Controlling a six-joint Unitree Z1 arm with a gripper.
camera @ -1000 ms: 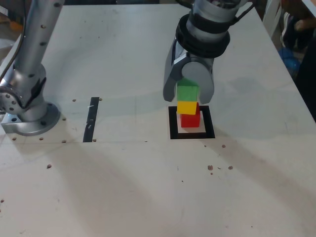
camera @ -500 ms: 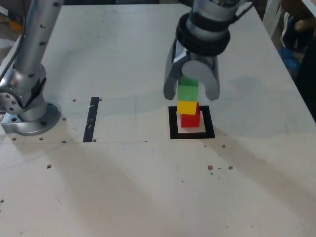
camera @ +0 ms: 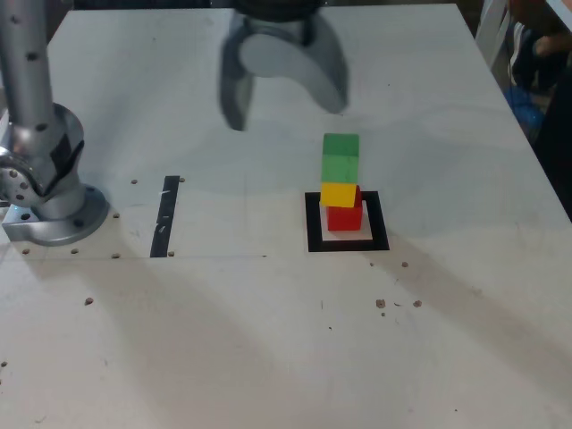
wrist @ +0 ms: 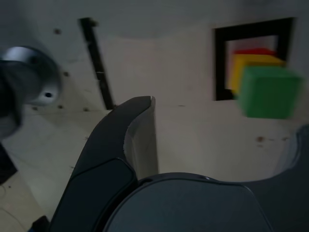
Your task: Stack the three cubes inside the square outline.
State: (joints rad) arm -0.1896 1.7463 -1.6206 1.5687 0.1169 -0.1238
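Note:
The three cubes stand as one tower inside the black square outline [camera: 348,222]: the red cube [camera: 344,215] at the base, the yellow cube [camera: 339,193] on it, the green cube [camera: 340,158] on top. My gripper [camera: 284,100] hangs open and empty above the table, up and toward the exterior view's left of the tower, blurred by motion. In the wrist view the green cube [wrist: 268,92], yellow cube [wrist: 251,65], red cube [wrist: 253,50] and square outline [wrist: 222,63] show off to one side of my open gripper [wrist: 227,130], with one dark finger [wrist: 137,135] in front.
A straight black tape strip [camera: 165,215] lies on the white table toward the exterior view's left. The arm's metal base [camera: 45,192] stands at the far left. Small dark specks [camera: 381,303] dot the table in front of the outline. A person sits at the far right edge.
My gripper let go of the green cube, opened wider, then rose and swung toward the exterior view's left. The tower stayed in place.

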